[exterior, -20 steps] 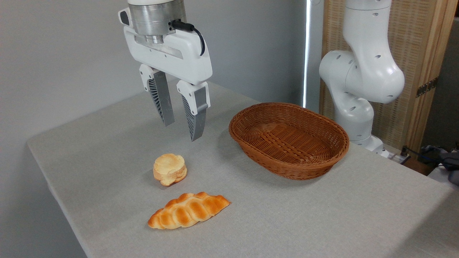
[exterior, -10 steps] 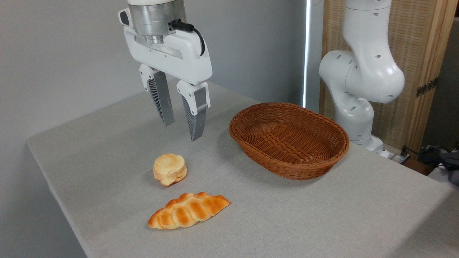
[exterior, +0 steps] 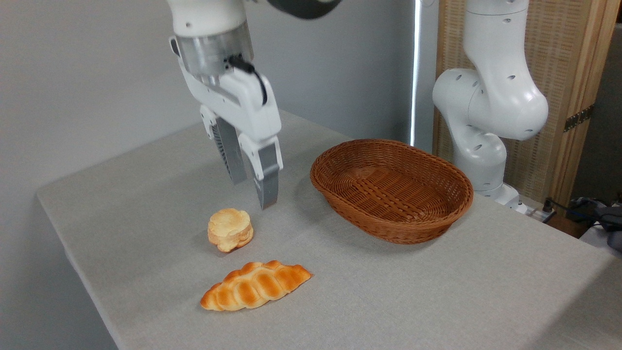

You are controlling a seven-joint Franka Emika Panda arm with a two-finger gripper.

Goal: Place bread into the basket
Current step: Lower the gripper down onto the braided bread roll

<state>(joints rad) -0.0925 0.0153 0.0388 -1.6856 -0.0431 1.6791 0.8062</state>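
Bread (exterior: 255,286) front of bun (exterior: 230,229); basket (exterior: 391,189) right; pincer (exterior: 252,193) seemingly above bun.

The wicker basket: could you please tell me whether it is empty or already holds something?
Empty. The wicker basket shows only bare weave inside; the braided loaf and round bun lie on the table.

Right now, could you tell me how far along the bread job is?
Nothing is done yet: the basket is empty and the bread lies on the table. The gripper hangs open and empty above the small bun. Grasping, carrying and placing all remain.
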